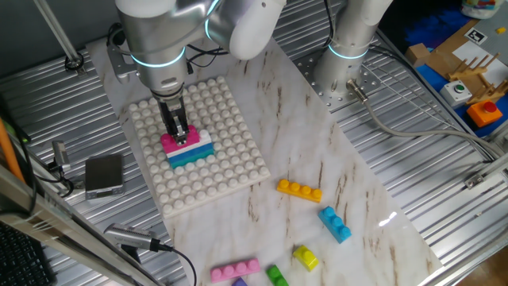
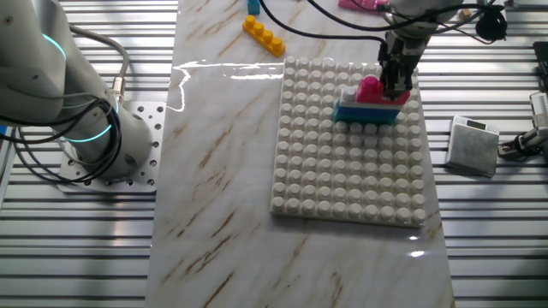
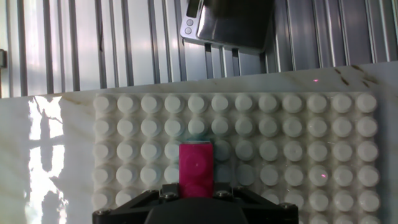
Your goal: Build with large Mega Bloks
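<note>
A stack of teal (image 1: 193, 156), white (image 1: 200, 144) and pink (image 1: 176, 141) Mega Bloks stands on the white studded baseplate (image 1: 230, 151). My gripper (image 1: 178, 129) is shut on the pink block on top of the stack. The other fixed view shows the same: the gripper (image 2: 394, 81) on the pink block (image 2: 370, 89) above the teal one (image 2: 366, 112). In the hand view the pink block (image 3: 197, 169) sits between the jaws over the baseplate (image 3: 292, 149). Loose blocks lie on the marble board: orange (image 1: 299, 190), blue (image 1: 335, 223), yellow (image 1: 305, 257), green (image 1: 276, 276), pink (image 1: 235, 270).
A small grey metal box (image 1: 104, 173) sits left of the baseplate on the ribbed table. The robot base (image 1: 347, 56) stands at the back. Cables (image 1: 159, 250) run along the front left. A blue and cardboard clutter (image 1: 456, 56) lies at the far right.
</note>
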Available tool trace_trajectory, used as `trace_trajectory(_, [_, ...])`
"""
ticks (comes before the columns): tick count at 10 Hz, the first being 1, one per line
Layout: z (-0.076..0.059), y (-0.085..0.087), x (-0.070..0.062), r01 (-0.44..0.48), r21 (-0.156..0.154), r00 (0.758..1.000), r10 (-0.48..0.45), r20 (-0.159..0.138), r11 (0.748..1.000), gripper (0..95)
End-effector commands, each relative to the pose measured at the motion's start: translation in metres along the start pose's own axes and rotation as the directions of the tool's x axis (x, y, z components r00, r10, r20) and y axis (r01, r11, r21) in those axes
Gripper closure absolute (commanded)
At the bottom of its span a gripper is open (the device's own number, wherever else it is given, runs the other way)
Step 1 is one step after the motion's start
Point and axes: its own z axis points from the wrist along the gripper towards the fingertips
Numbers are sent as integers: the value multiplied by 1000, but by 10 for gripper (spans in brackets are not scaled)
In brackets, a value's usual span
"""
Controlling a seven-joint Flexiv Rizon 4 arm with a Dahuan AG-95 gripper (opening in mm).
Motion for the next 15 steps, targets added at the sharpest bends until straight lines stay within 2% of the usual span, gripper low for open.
trace_trajectory(1, [1,-1,0,2,-4,1000,-2,-1,1000,950])
trace_trajectory(5, [5,-1,-1,12,-10,1000,-12,-1,1000,950])
trace_trajectory(10, [9,2,-1,34,1,999,-34,-6,999,950])
trace_trajectory(11, [9,2,-1,46,-2,999,-46,-7,999,760])
trace_trajectory(12, [8,3,0,63,-3,998,-63,-6,998,760])
trace_trajectory(13, [6,3,1,81,-3,997,-81,-6,997,570])
trace_trajectory(15, [2,5,3,121,-3,993,-121,-1,993,570])
